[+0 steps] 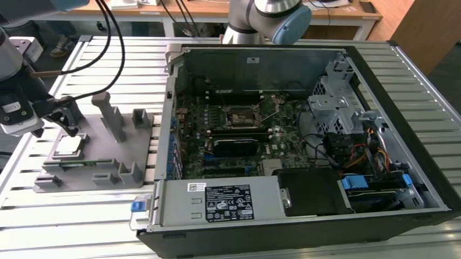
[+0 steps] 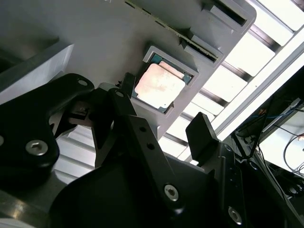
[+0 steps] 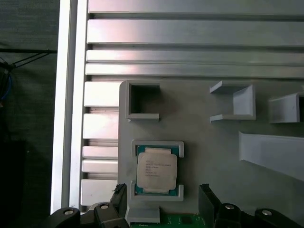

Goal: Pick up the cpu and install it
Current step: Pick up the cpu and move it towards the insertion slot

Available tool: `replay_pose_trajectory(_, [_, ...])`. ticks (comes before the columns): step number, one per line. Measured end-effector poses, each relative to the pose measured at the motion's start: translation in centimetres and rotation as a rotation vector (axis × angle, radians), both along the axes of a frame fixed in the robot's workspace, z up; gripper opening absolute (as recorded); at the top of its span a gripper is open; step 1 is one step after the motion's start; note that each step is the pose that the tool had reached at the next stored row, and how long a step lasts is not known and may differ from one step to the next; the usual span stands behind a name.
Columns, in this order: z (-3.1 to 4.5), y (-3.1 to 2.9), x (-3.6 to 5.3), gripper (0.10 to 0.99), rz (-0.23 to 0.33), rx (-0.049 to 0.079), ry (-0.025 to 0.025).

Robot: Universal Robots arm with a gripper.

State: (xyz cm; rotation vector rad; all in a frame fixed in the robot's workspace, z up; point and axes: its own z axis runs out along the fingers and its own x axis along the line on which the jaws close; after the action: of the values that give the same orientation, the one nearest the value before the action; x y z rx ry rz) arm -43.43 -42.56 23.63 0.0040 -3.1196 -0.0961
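Observation:
The cpu (image 1: 70, 145) lies flat in a square pocket of the grey fixture (image 1: 108, 167) at the exterior view's left, silver top up. My gripper (image 1: 63, 128) hangs just above it, open, with nothing between the black fingers. In the first wrist view the cpu (image 3: 156, 170) sits slightly ahead of the gripper (image 3: 161, 197), one fingertip showing on each side. The second wrist view shows the cpu (image 2: 159, 85) beyond the gripper (image 2: 164, 111), apart from both fingers (image 2: 202, 135). The motherboard socket (image 1: 241, 116) stands in the open computer case.
The open computer case (image 1: 403, 108) takes up the middle and the exterior view's right, with a power supply (image 1: 216, 202) at its front. Upright blocks (image 1: 112, 116) rise from the fixture beside the gripper. Cables (image 1: 108, 32) hang behind the arm. The slatted metal table (image 1: 94, 59) surrounds everything.

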Motion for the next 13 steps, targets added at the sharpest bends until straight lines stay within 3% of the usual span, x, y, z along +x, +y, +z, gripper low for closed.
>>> replay_pose_trajectory(13, [-0.51, 0.0, 0.0, 0.706, 0.0, 0.0, 0.0016])
